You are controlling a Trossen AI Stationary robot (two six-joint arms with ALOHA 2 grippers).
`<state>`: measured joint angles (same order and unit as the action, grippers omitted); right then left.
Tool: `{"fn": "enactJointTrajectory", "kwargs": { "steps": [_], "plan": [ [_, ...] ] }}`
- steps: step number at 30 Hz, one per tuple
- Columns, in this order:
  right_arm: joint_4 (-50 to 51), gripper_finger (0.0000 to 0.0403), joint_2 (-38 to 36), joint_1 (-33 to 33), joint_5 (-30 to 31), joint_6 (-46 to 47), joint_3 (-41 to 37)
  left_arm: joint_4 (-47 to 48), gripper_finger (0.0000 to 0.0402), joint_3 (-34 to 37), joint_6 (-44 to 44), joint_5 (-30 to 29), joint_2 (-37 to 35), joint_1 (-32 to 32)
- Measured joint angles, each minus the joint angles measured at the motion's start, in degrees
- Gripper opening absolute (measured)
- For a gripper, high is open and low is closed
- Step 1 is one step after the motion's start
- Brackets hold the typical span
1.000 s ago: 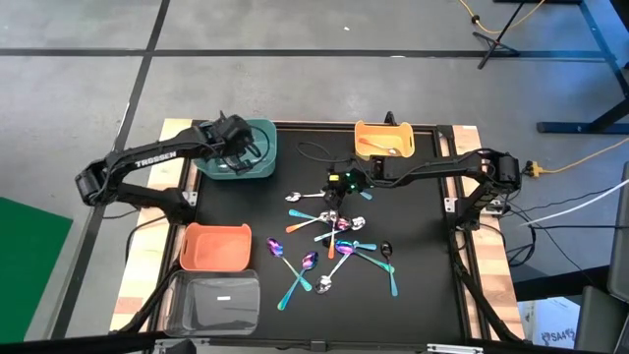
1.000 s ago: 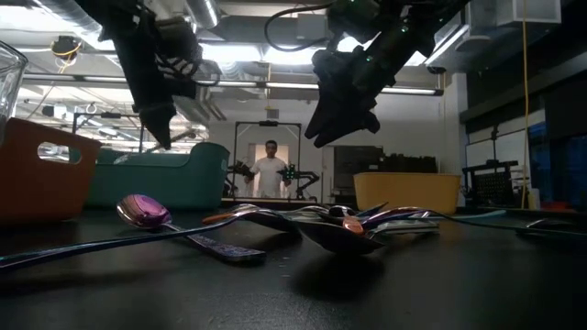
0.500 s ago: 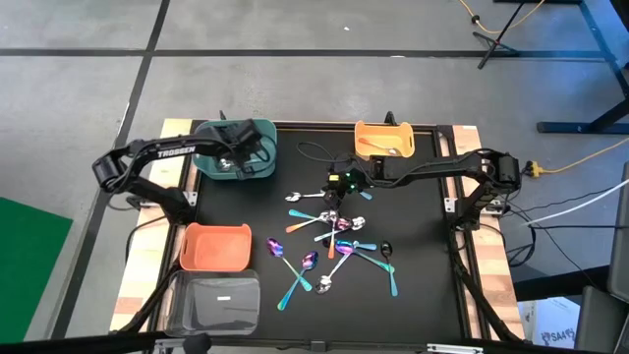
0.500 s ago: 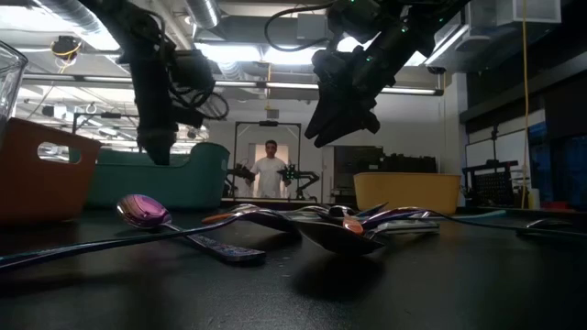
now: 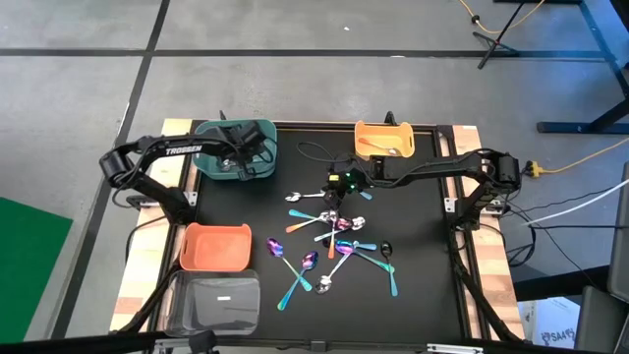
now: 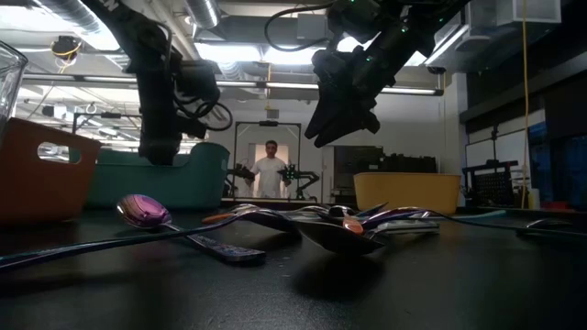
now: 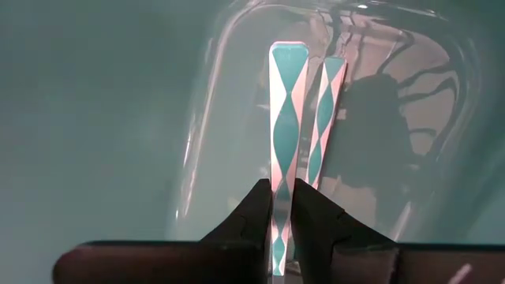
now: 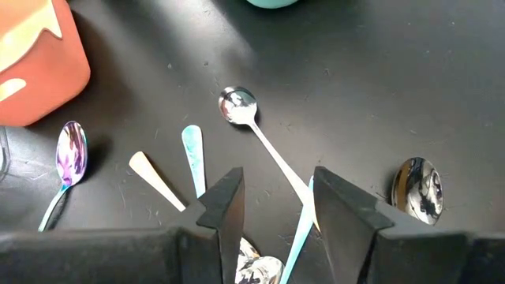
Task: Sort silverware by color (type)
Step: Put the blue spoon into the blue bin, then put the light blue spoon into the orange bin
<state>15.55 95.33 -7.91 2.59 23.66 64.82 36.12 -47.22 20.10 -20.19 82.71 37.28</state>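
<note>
Currently a teal spoon (image 7: 286,118) is pinched by the left gripper (image 7: 282,207) inside the teal bin (image 5: 257,147); the right gripper (image 8: 276,197) is held open above the spoon pile (image 5: 334,241).

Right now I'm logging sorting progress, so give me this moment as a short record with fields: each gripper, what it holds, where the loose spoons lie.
left gripper: inside the teal bin, shut on a teal spoon
right gripper: open, empty, above the spoon pile
teal bin: a second teal handle lies beside the held one
yellow bin: far side of the table, a spoon inside
orange bin: near left
loose spoons: mid-table, mixed colours
</note>
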Motion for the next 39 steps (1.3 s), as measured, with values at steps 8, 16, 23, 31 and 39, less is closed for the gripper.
{"fn": "enactJointTrajectory", "kwargs": {
  "steps": [8, 16, 23, 31, 39],
  "plan": [
    [0.02, 0.0138, 0.0, 0.0, 0.0, 0.0, 0.0, -0.56, 0.0074, 0.0, -0.04, 0.24, 0.38, 0.0],
    [0.04, 0.0138, 0.02, 0.01, 0.0, -0.02, 0.0, -0.86, 0.0109, 0.0, -0.18, 0.27, 0.38, 0.0],
    [1.72, 0.0138, 0.02, 0.01, 5.26, 0.04, 0.0, -0.86, 0.0117, 0.0, -0.2, 0.34, 0.38, 0.0],
    [9.22, 0.0138, 0.03, -0.01, 11.72, 0.04, -0.02, -0.86, 0.0114, 0.0, -0.5, 0.38, 0.38, 0.0],
    [14.12, 0.0138, 1.55, -0.05, 14.45, 0.02, -0.09, -0.86, 0.0114, 0.0, -0.53, 0.38, 0.38, -0.04]
  ]
}}
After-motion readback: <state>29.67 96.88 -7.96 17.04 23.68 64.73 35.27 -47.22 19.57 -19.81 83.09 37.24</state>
